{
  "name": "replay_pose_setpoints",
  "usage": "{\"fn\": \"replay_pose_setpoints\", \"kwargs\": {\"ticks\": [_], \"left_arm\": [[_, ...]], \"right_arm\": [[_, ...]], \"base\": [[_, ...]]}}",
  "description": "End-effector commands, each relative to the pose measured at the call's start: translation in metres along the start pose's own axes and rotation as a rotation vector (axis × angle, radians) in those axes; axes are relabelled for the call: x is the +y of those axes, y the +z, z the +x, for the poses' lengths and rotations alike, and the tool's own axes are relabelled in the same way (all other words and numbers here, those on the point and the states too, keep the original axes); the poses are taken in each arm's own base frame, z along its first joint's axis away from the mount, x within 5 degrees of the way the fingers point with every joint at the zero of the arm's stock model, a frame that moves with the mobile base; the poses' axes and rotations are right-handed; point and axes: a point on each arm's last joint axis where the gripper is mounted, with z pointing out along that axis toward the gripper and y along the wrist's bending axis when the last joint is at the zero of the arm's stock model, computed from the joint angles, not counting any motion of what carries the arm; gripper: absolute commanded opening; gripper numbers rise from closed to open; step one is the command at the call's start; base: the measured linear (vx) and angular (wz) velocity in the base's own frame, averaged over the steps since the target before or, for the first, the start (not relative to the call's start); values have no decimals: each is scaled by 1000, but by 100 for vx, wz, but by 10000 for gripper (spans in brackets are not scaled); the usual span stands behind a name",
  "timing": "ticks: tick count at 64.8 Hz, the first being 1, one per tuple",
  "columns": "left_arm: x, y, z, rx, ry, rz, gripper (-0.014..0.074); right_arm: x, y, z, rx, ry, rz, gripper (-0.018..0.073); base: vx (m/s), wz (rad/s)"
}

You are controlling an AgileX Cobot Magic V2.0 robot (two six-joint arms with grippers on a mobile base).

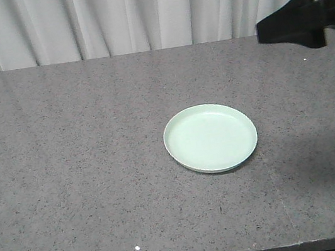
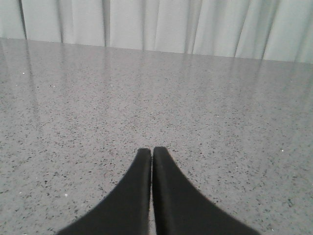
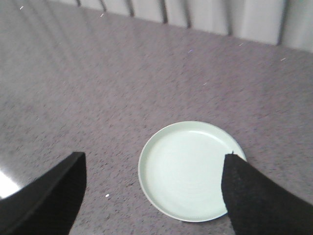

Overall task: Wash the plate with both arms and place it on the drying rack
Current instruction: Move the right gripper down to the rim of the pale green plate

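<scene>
Grey speckled stone surface, broad and flat, beneath both claws and stretching far ahead of them. Pale pleated curtain along its far edge, well beyond each claw. Black right arm, bulky and angular, entering the front view at the upper right, raised above the surface.

Round pale mint-green plate with a low raised rim and faint concentric rings, lying flat and face up on the surface, below the right claw and slightly ahead of it, framed between its two fingers. That claw spread wide, gripping nothing. One finger off to the plate's side over bare surface. The other overlapping the plate's rim in the wrist view, contact impossible to judge from there.

Tips of the left claw pressed together, empty, bare surface ahead.

Tiny white speck on the surface, near the right claw's outer finger.
</scene>
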Motion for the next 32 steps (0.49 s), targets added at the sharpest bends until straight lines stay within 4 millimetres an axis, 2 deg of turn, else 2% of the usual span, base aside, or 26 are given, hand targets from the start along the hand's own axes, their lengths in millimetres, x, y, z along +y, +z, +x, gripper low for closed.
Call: {"fn": "replay_pose_setpoints", "kwargs": {"ticks": [1,9,16,32], "left_arm": [[-2,0,-1,-62,-1,29,-6],[-2,0,-1,-62,-1,29,-6],[-2,0,-1,-62,-1,29,-6],[-2,0,-1,-62,-1,29,-6]], "right_arm": [[-2,23,-17,0,-18,-79,559],[-7,76,-21,99,-54,-86,559],[-16,112,-21,181,-40,-11,559],[-57,168,-18,347,-51,235,559]], "base": [[0,0],[0,0],[0,0],[0,0]]}}
